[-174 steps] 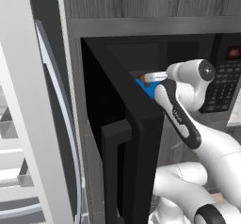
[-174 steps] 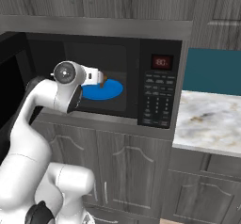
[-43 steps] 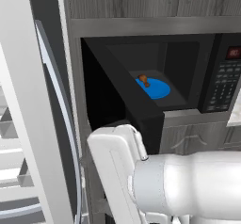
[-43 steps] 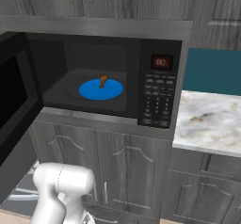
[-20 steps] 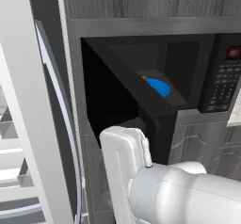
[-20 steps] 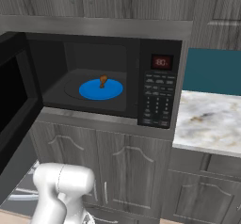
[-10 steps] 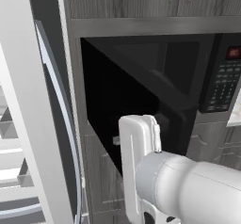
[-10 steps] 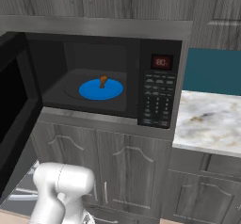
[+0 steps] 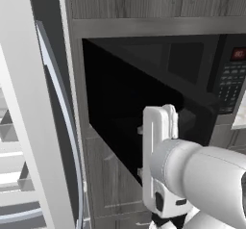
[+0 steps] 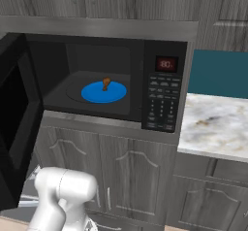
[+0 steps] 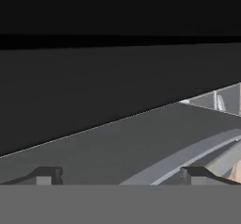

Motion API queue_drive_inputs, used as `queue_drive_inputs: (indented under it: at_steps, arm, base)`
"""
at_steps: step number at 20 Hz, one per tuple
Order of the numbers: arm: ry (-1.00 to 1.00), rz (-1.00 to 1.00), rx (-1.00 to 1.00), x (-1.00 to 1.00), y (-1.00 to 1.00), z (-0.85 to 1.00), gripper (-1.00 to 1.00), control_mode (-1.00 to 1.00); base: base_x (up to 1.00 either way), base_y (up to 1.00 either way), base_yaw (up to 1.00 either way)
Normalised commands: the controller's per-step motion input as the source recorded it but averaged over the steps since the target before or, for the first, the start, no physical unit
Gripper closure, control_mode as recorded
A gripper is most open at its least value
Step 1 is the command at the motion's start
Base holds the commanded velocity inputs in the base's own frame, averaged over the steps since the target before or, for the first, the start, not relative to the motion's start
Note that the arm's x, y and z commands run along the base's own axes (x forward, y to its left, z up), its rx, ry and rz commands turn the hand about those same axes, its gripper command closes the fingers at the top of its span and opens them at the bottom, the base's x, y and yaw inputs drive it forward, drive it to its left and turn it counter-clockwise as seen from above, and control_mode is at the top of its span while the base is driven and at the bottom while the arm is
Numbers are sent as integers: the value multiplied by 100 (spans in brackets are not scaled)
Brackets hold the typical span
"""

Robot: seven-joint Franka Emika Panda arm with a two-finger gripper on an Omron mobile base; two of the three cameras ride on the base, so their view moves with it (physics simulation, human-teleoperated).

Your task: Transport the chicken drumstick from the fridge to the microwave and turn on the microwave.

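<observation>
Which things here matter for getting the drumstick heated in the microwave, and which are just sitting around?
Part of the job:
chicken drumstick, on the blue plate
microwave, door swung open
gripper, open, empty

Just around:
fridge
marble counter
lower cabinets

- Arm out of the microwave point(image 10: 164, 87) since 8.7 s ago, now low outside the door point(image 9: 139, 112).
- Door has swung partway shut, hiding plate from the left.
</observation>
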Motion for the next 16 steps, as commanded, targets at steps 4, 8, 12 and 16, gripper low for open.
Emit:
queue_drive_inputs:
  at_steps: [4, 8, 12, 16]
  arm:
    - [0, -17, -1, 30, -49, -4, -100, -100]
    - [0, -18, -2, 29, -53, -2, -100, -100]
    - [0, -18, -1, 28, -54, 0, -100, -100]
    - [0, -20, -2, 28, -54, 0, -100, -100]
  base:
    - [0, 0, 0]
    - [0, 0, 0]
    - [0, 0, 0]
    - [0, 0, 0]
